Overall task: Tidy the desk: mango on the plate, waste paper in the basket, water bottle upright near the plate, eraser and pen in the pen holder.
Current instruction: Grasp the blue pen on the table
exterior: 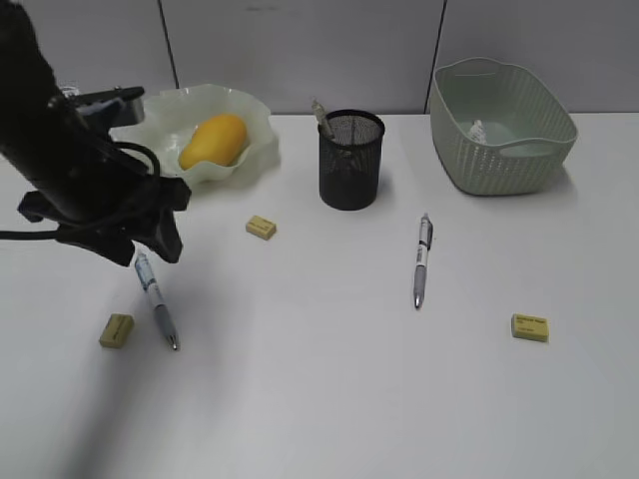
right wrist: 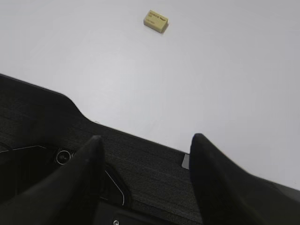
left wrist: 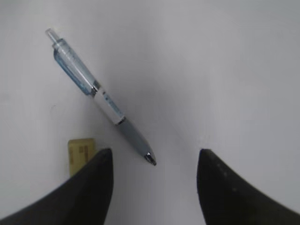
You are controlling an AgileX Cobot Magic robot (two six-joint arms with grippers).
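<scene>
Near edge of the tabletop (exterior: 329, 399): nothing on it there. Right hand (right wrist: 145, 145) is raised over a dark base at the tabletop's edge, fingers apart, holding nothing; one eraser (right wrist: 155, 21) lies on the white surface well ahead of it.

Next row back: eraser at right (exterior: 530, 327), another eraser at left (exterior: 117, 330), and a blue-and-white pen (exterior: 157, 300) just beside that left one. Left hand (left wrist: 154, 187) is above this pen, fingers (left wrist: 89, 187) spread apart, nothing gripped. In the left wrist view the pen's tip lies between the two fingers and its barrel runs diagonally away; the left eraser peeks out beside the left finger.

Mid tabletop: a second pen (exterior: 422, 260), grey-white, lying flat, well apart from everything. Third eraser (exterior: 261, 228) left of centre, between plate and pen holder.

Far row: mango (exterior: 214, 141) in the plate (exterior: 258, 150) at left. Pen holder (exterior: 351, 160) upright at centre, one pen-like item sticking out. Basket (exterior: 499, 150) at right with something white inside, likely the waste paper (exterior: 479, 131), too small to confirm.
</scene>
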